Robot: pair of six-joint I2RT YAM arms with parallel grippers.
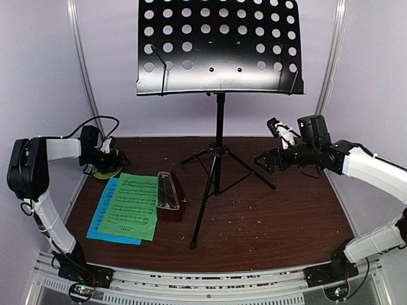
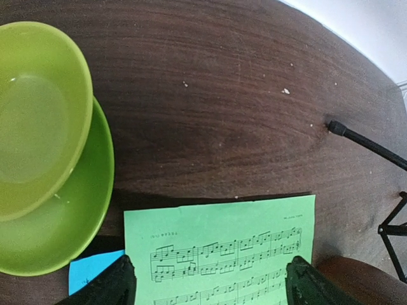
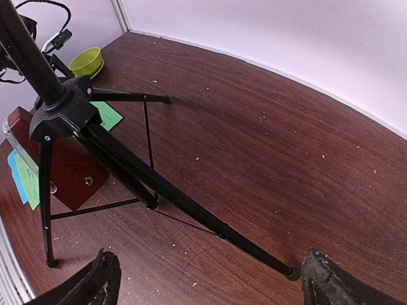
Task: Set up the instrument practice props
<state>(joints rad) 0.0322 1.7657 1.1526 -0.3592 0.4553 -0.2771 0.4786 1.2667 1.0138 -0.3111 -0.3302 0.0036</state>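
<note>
The black music stand (image 1: 219, 47) rises on its tripod at mid-table, its hole-punched desk bare. To its left the green sheet of music (image 1: 131, 204) lies flat on the blue sheet (image 1: 105, 216). The reddish-brown metronome (image 1: 170, 196) lies beside them. My left gripper (image 1: 108, 159) hovers open over the green sheet's (image 2: 222, 248) far edge, its fingertips (image 2: 117, 279) astride the page; the blue corner (image 2: 92, 270) peeks out. My right gripper (image 3: 213, 286) is open above the table, with a tripod leg (image 3: 191, 203) below and beyond its empty fingers.
Two lime-green bowls (image 2: 38, 114), one tipped in the other, sit at the back left next to the sheets. The tripod's legs (image 1: 245, 168) spread across the middle. White walls close the table at back and sides. Crumbs dot the dark wood (image 1: 280, 222).
</note>
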